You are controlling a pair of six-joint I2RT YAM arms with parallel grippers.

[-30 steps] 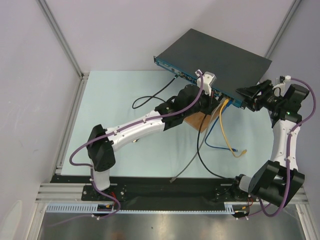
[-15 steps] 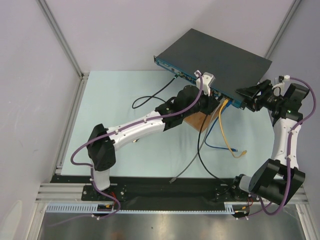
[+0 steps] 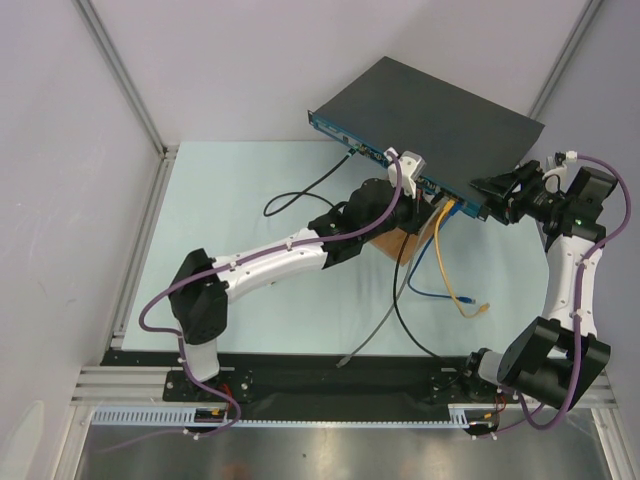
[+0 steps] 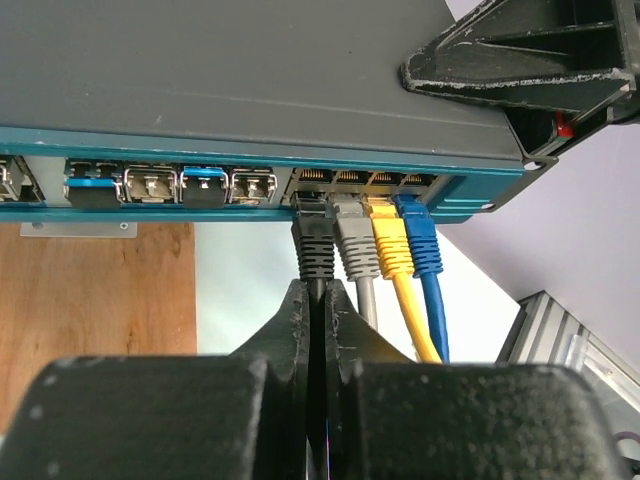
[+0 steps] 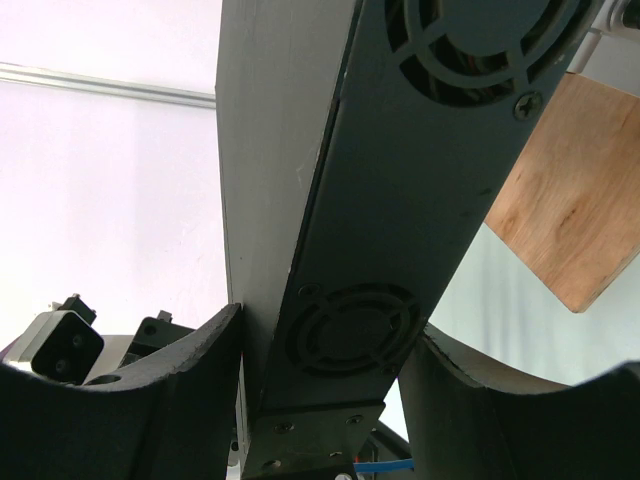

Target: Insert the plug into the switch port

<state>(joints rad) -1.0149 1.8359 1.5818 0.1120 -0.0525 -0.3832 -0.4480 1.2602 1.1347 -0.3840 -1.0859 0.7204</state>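
The switch [image 3: 430, 100] is a flat dark grey box with a teal front face [image 4: 250, 205]. The black plug [image 4: 312, 225] sits in a port at the left end of a row of plugs. My left gripper [image 4: 318, 292] is shut on the black cable just behind that plug, in front of the switch's face [image 3: 428, 200]. My right gripper [image 3: 492, 192] clamps the switch's right end. Its fingers [image 5: 200, 350] press both sides of the vented side panel [image 5: 400, 150].
Grey [image 4: 355, 245], yellow [image 4: 392, 245] and blue [image 4: 420, 240] plugs fill the neighbouring ports. Their cables trail over the mat [image 3: 450, 280]. A brown wooden board [image 3: 400, 242] lies under the left wrist. Another black cable [image 3: 300, 195] runs off to the left.
The left arm has barely moved at the switch front, still holding the black cable. The right gripper keeps its hold on the switch.
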